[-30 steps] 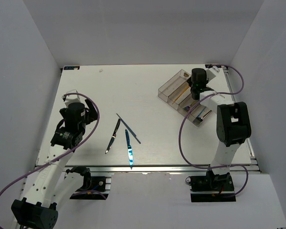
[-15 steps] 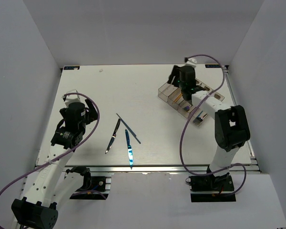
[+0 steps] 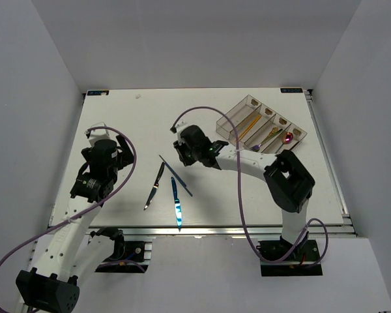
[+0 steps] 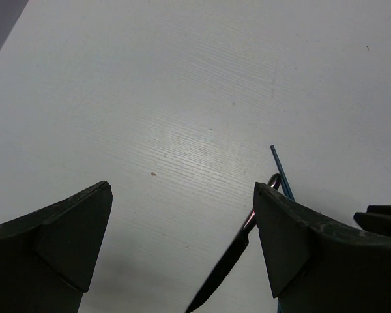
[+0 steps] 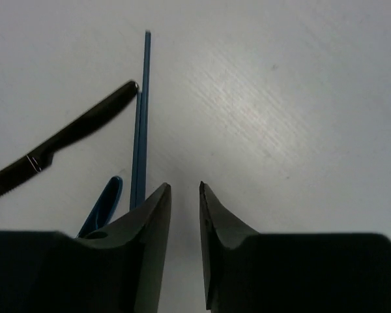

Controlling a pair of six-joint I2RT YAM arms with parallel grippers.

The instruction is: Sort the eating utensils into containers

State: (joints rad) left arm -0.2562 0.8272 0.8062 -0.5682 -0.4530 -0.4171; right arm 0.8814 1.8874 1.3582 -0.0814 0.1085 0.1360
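Four utensils lie mid-table: a black knife point(image 3: 155, 186), two thin blue chopsticks side by side and a shiny blue knife point(image 3: 176, 203). The clear tray point(image 3: 225, 122) at the back right holds a gold utensil point(image 3: 247, 124) and a purple spoon point(image 3: 287, 137). My right gripper point(image 3: 184, 155) hangs just right of the chopsticks point(image 5: 143, 117), its fingers point(image 5: 184, 186) a narrow gap apart with nothing between. The black knife point(image 5: 65, 140) and blue knife handle point(image 5: 104, 202) lie to its left. My left gripper point(image 3: 107, 153) is wide open point(image 4: 182, 189) left of the black knife point(image 4: 234, 261) and the chopstick tips point(image 4: 280, 171).
White walls close in the table on three sides. A purple cable point(image 3: 244, 195) loops from the right arm over the near right part of the table. The metal rail point(image 3: 195, 229) runs along the front edge.
My right arm has swung from over the tray leftward to the middle of the table beside the loose utensils. The left arm and the four utensils have not moved.
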